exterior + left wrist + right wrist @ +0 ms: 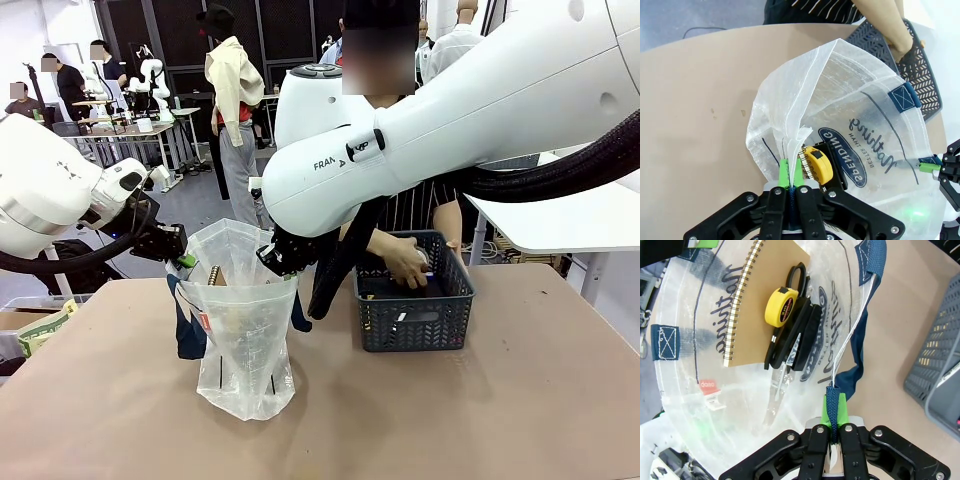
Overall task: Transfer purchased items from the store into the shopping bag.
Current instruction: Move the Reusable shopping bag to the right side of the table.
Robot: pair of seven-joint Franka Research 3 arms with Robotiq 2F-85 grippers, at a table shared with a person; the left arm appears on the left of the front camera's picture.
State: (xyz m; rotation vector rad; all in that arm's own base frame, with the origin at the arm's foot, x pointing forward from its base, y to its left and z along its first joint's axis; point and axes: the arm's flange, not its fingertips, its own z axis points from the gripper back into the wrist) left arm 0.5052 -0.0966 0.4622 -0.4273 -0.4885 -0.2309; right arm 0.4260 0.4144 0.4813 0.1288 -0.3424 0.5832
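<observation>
Two grippers hold the shopping bag (245, 340) wide open on the brown table (480, 420). The bag is clear, with dark blue writing on it, and it stands up on its own bottom. The left gripper (791, 172) has its green pads pressed together on the thin rim of the bag, on the bag's left side. The right gripper (834, 407) pinches the other side of the bag, with a blue strap (867, 300) caught between its green pads. Part of the strap hangs down in a loop outside the bag. Inside the bag some things stand on end. A brown notebook (767, 300) with a wire spine leans on the bag's wall. A yellow tape measure (781, 306) lies against it. Black-handled scissors (797, 277) sit just beside that, with flat black things next to them that I cannot tell apart. The dark grey basket (415, 320) sits on the table to the right of the bag, near it but not touching. A person at the far side has one hand (405, 265) down inside the basket, by its far wall. What the hand touches is too hard to see.
</observation>
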